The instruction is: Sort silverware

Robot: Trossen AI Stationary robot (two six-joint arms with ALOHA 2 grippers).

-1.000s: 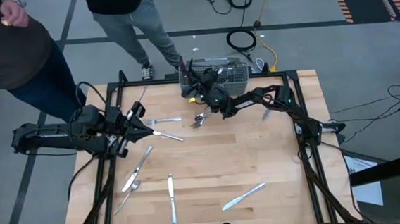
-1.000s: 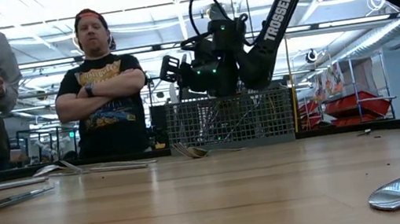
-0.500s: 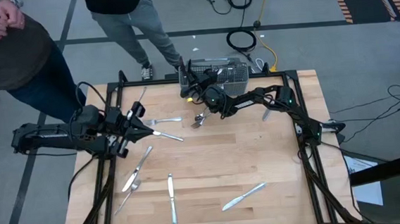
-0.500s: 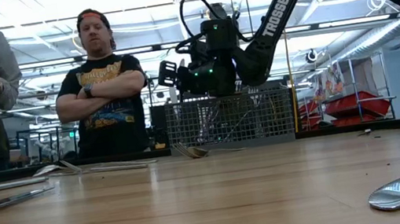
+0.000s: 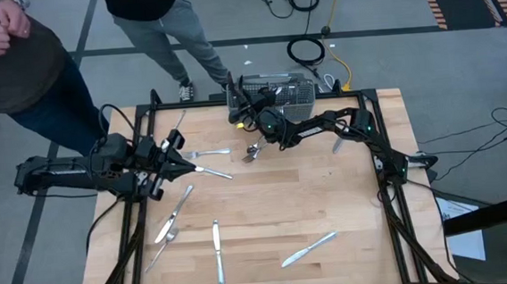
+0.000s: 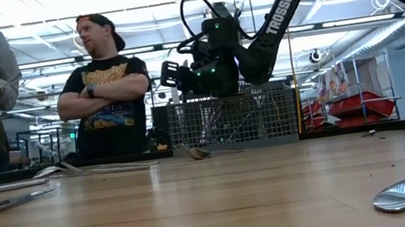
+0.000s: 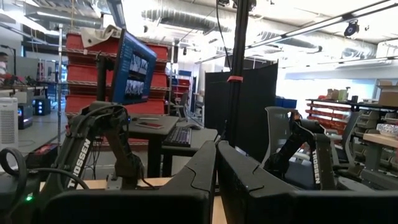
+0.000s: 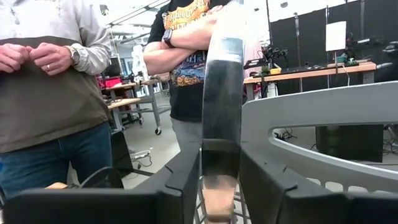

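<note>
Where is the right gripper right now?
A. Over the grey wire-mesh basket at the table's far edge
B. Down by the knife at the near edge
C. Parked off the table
A: the high view shows the right gripper over the grey wire-mesh basket, a shiny silver utensil between its fingers.

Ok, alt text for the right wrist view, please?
The right hand has a shiny piece of silverware standing upright between its fingers, above the wire-mesh basket. Two people stand behind, one with folded arms, one with clasped hands.
</note>
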